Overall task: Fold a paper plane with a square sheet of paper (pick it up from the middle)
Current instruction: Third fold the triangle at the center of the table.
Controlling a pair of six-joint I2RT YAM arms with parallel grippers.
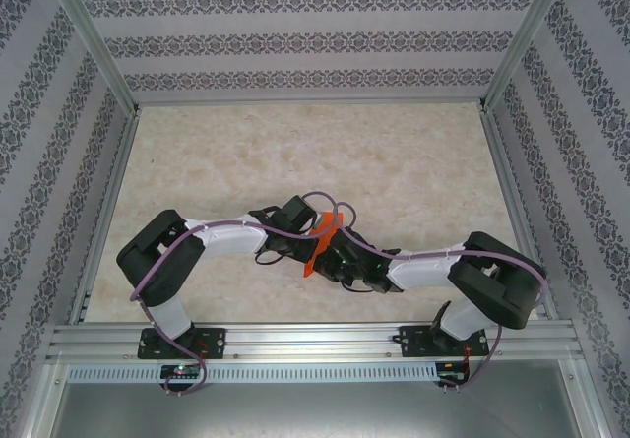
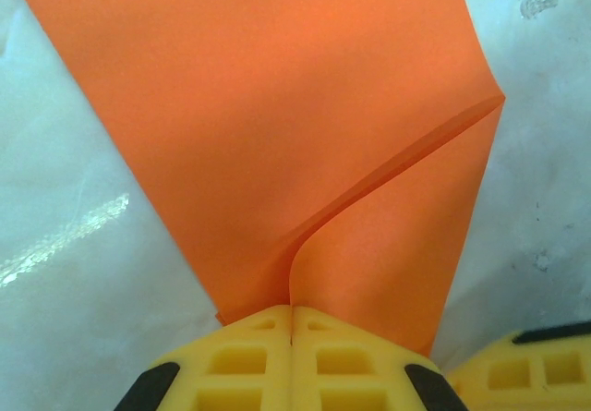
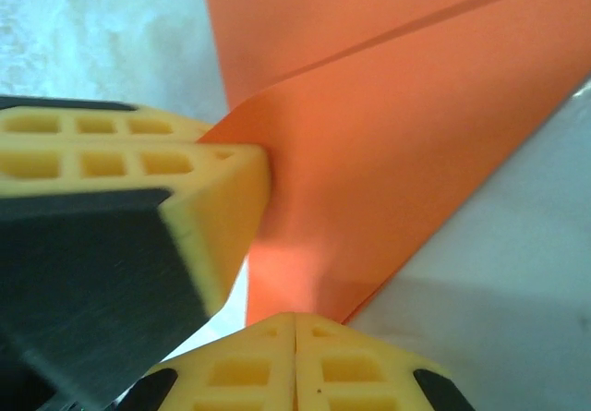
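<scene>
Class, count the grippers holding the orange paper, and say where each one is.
1. The left gripper is shut on the orange paper at its crease; the right gripper is shut on nothing at the edge right beside it, over the table.

A pale beige, marble-patterned counter (image 1: 295, 143) lies flat under white wallpapered walls with dark floral bands (image 1: 315, 39) on three sides. Slanted silver aluminium posts (image 1: 94, 39) stand at the back corners. A grooved aluminium rail (image 1: 315, 338) and a perforated metal strip (image 1: 315, 371) run along the near edge.
</scene>
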